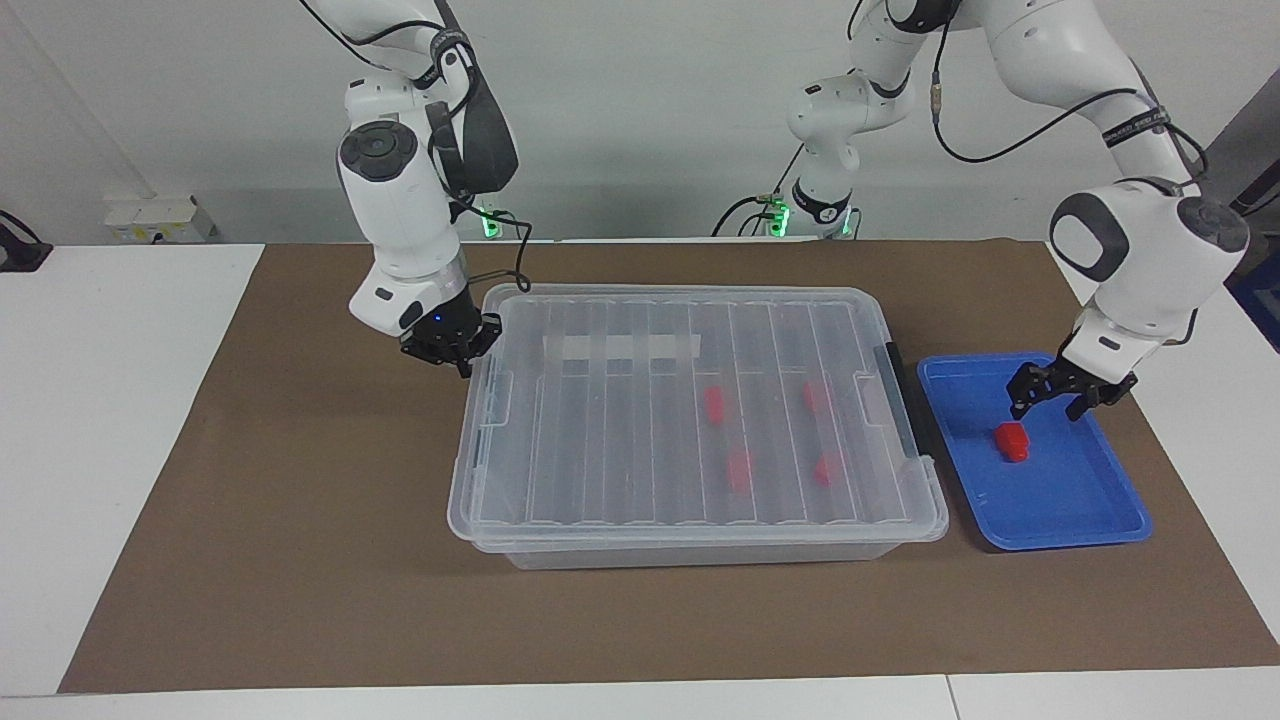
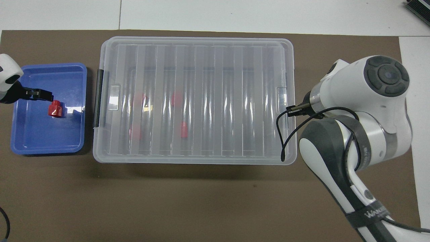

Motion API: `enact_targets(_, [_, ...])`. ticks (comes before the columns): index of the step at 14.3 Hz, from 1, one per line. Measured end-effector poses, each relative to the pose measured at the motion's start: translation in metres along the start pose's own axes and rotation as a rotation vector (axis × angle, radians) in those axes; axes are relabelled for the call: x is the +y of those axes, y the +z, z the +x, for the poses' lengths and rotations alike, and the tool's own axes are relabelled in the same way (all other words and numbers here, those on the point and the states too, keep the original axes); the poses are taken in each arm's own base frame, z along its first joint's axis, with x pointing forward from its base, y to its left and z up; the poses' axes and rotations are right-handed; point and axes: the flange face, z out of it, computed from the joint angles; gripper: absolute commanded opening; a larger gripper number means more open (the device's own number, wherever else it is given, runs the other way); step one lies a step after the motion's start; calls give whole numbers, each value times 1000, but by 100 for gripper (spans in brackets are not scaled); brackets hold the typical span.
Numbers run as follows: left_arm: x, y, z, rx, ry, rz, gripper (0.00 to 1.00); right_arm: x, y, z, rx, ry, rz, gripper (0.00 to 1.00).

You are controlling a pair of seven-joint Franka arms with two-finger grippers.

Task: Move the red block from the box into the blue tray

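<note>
1. The red block point(image 1: 1012, 441) lies in the blue tray point(image 1: 1090, 510), at the right of the facing view.
2. The left gripper point(image 1: 1066, 398) hangs over the tray, just above the block, with its fingers spread and holding nothing.
3. The box point(image 1: 690, 420) sits in the middle of the frame with its lid on.
4. Four more red blocks point(image 1: 714, 404) show through the lid.
5. The right gripper point(image 1: 458, 362) is at the box's end, left of the middle, fingers pressed together.
</note>
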Motion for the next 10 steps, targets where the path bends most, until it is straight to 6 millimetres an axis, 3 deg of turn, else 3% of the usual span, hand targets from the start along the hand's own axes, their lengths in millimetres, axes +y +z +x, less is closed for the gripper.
enact_targets(3, [50,-63,11,4,-6,-7,100,5,-4,1,8,11,0,0])
enact_targets(5, [94,-95,17,15,-21,-15,100,18,-15,-1,24,57,-2,0])
enact_targets(6, [118,-111,15,22,-17,-18,100,27,-21,-3,28,94,-4,20])
enact_targets(7, [144,-128,10,21,-6,-20,100,37,-28,-6,31,136,-5,79])
enact_targets(8, [164,-143,3,18,9,-22,100,47,-34,-9,30,180,-7,100])
enact_targets(10, [183,-158,-9,14,30,-23,100,66,-46,-17,25,253,-11,100])
